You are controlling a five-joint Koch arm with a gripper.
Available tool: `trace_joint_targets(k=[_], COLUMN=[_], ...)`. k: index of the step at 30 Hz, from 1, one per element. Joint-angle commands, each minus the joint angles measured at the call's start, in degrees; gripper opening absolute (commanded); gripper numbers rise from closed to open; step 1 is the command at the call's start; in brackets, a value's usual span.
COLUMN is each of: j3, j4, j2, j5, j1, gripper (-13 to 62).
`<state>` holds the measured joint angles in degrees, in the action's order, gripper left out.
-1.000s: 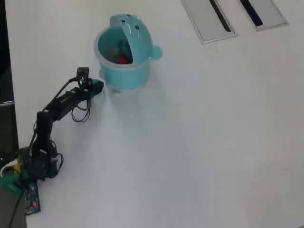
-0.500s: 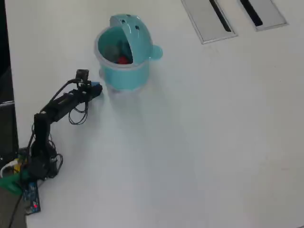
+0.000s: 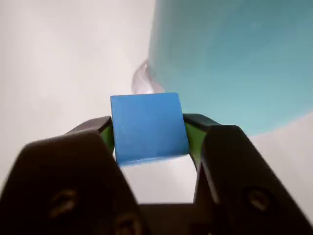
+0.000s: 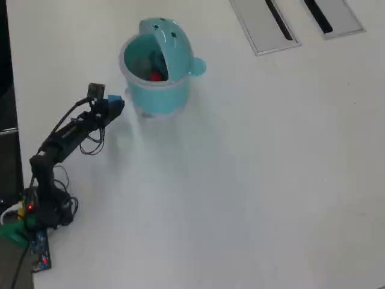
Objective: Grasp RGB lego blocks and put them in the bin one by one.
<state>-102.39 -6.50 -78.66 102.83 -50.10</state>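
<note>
One blue block [image 3: 148, 126], clenched between the gripper [image 3: 149, 134] jaws, now raised and drawn slightly left of the bin [image 4: 157, 90] wall in the overhead view. Red block [image 4: 156, 76] already inside. Judged: lifting toward the rim.

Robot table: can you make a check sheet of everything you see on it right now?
Surface: white table, mostly bare.
Job's things: blue block held between the jaws, beside the teal bin. Something red lies inside the bin with its lid raised. No yellow-green block seen.
Clutter: nothing seen.
Gripper: gripper shut on the blue block, outside the bin's wall.
Cables: black wires loop along the arm and gather at its base.
Surroundings: two grey slotted panels at the overhead view's top edge.
</note>
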Motion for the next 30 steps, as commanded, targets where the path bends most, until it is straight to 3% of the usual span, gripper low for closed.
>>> trace_joint_targets(k=[1, 17, 24, 25, 30], j3=[1.85, 5.54, 10.11, 12.22, 22.68], j4=[4.92, 17.31, 26.72, 28.83, 29.53], j2=[-5.71, -12.57, -11.25, -10.63, -4.57], j5=[-2.55, -19.78, -24.26, -25.75, -26.19], j1=[-0.79, -0.88, 2.20, 2.81, 3.60], gripper=[6.9, 3.1, 0.7, -2.3, -2.3])
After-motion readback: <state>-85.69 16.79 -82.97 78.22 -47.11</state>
